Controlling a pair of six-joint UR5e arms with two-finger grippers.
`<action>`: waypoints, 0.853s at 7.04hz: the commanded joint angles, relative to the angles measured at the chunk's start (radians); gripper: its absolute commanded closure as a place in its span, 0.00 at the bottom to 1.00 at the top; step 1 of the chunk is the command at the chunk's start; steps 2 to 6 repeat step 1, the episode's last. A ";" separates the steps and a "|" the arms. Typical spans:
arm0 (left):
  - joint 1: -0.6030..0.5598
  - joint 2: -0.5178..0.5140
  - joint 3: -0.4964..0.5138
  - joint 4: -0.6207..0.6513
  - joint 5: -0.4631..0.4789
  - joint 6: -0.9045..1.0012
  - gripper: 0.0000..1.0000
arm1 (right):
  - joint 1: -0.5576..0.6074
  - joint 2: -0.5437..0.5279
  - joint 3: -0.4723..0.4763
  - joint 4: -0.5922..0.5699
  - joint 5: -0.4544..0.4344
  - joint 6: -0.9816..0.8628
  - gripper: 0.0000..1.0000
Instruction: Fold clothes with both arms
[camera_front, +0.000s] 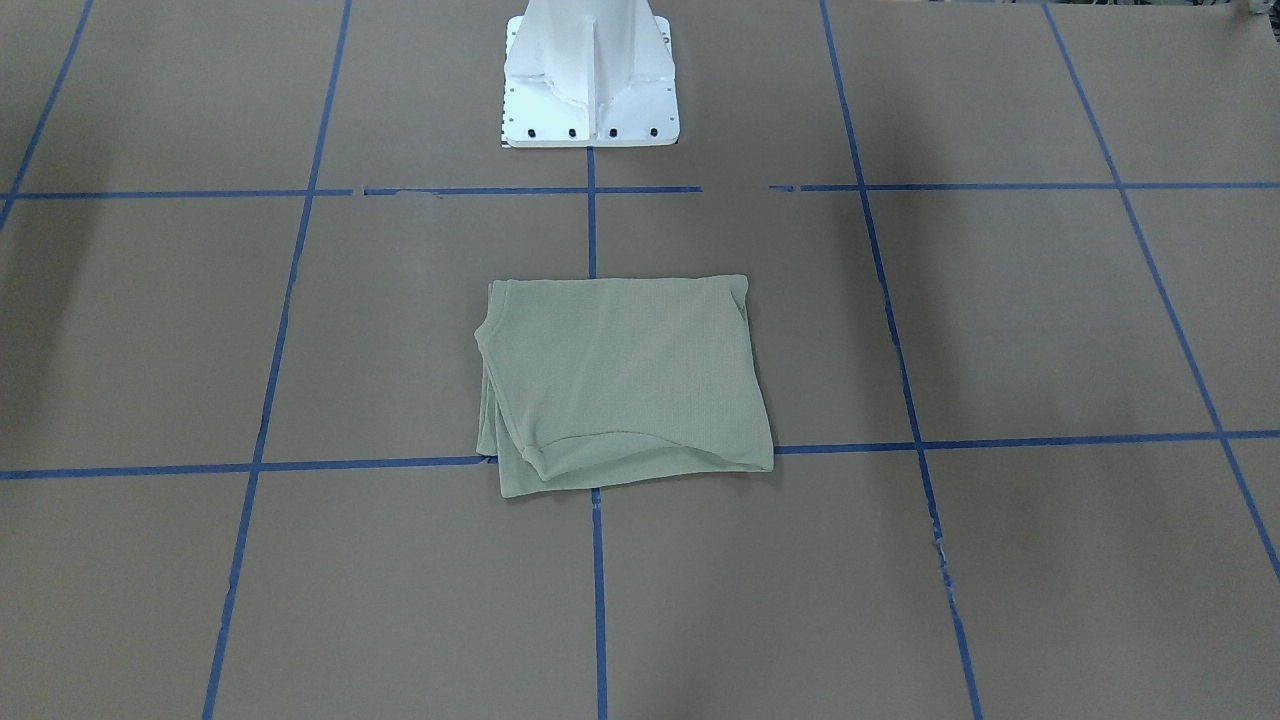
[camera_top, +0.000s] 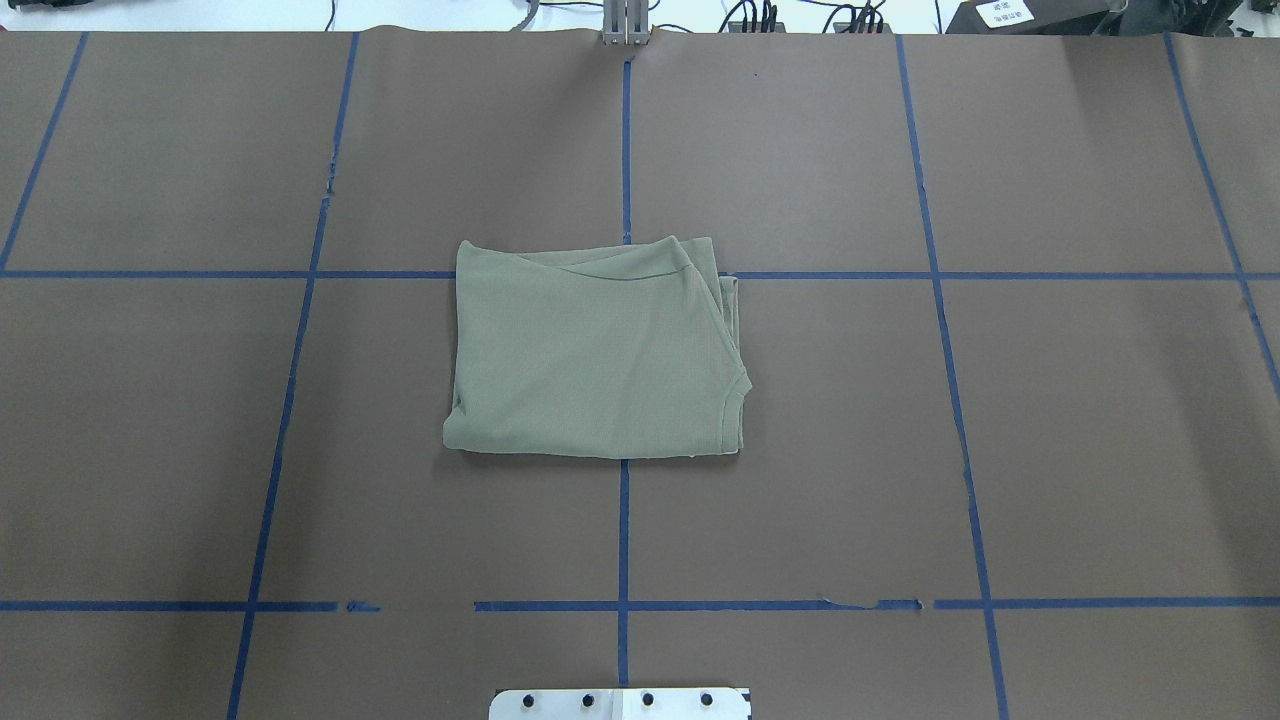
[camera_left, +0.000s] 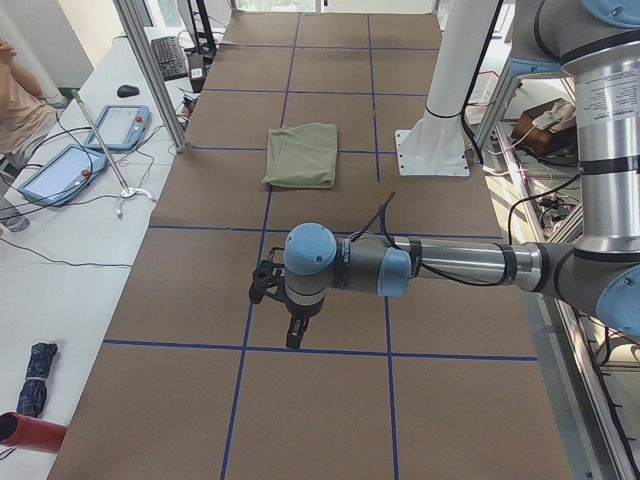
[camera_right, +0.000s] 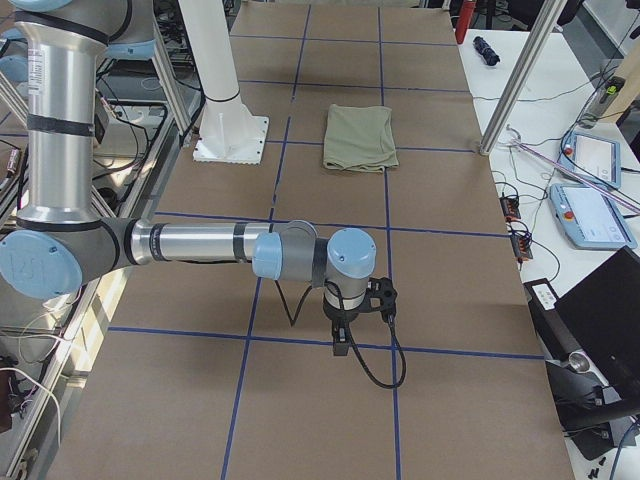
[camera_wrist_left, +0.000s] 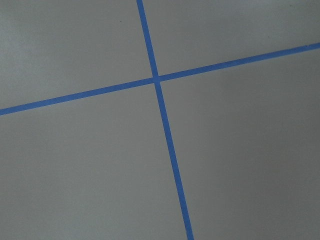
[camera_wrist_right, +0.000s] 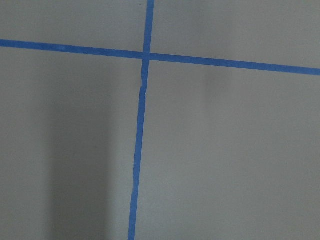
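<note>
The pale sage-green shirt (camera_front: 625, 385) lies folded into a flat rectangle at the middle of the brown table (camera_front: 1000, 320), with no arm touching it. It also shows in the overhead view (camera_top: 595, 350) and both side views (camera_left: 302, 155) (camera_right: 360, 138). My left gripper (camera_left: 290, 335) hangs over bare table far from the shirt, towards the table's left end. My right gripper (camera_right: 342, 345) hangs over bare table towards the right end. Both show only in the side views, so I cannot tell whether they are open or shut. Both wrist views show only table and blue tape.
The white pedestal base (camera_front: 590, 90) stands behind the shirt. Blue tape lines (camera_top: 624, 150) grid the table. A side desk holds tablets (camera_left: 60, 172) and a person sits at its far end. Metal frame posts (camera_right: 520, 85) stand at the table's edge.
</note>
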 joint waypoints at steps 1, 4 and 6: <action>0.000 0.000 -0.001 -0.003 -0.002 0.000 0.00 | 0.001 0.001 -0.001 0.000 0.000 0.000 0.00; 0.000 0.000 -0.001 -0.003 -0.002 0.000 0.00 | 0.001 0.001 -0.001 0.000 0.000 0.000 0.00; 0.000 0.000 -0.001 -0.003 -0.002 0.000 0.00 | 0.001 0.001 -0.001 0.000 0.000 0.000 0.00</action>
